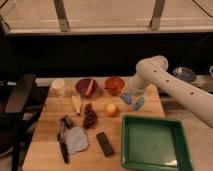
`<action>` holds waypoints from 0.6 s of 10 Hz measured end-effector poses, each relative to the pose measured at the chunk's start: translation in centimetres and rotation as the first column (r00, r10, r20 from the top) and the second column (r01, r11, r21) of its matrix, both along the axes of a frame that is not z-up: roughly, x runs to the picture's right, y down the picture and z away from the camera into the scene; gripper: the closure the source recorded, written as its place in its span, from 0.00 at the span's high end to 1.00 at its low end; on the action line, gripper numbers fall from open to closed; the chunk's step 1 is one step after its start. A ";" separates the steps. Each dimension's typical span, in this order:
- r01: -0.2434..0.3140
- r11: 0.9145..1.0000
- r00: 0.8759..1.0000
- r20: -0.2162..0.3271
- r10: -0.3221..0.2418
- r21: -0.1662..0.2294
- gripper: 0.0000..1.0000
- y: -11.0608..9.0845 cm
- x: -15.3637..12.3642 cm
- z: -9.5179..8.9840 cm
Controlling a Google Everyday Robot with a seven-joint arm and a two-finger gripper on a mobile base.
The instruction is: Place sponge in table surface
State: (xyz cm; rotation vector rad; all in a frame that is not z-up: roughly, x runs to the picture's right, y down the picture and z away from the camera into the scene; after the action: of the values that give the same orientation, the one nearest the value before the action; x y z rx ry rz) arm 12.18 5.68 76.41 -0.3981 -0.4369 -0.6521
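Observation:
My gripper [132, 100] is at the end of the white arm [160, 80], well above the table surface [45, 125], just right of the orange fruit [111, 109] and in front of the orange bowl [114, 85]. Two small pale blue-grey pieces show at its tip. The lower right one, which I take for the sponge [139, 103], lies at or just above the wood. I cannot tell whether it is held or free.
A green square tray [152, 142] stands at the front right, below the gripper. A dark bowl with a carrot [86, 87], a white cup [59, 87], a banana piece [76, 104], grapes [90, 119], a grey-blue cloth [76, 139] and a black block [104, 143] lie to the left.

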 end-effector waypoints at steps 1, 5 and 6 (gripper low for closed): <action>0.016 1.000 1.000 0.021 -0.016 -0.003 0.00 0.9 -0.9 -0.9; 0.100 0.995 0.991 0.096 -0.097 -0.022 0.00 7.0 -4.4 -5.2; 0.113 0.993 0.988 0.108 -0.108 -0.044 0.00 8.2 -5.4 -5.7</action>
State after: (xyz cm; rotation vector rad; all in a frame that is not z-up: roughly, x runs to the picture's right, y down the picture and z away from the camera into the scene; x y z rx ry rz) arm 6.74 13.85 70.72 -0.4385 -0.5354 -0.7734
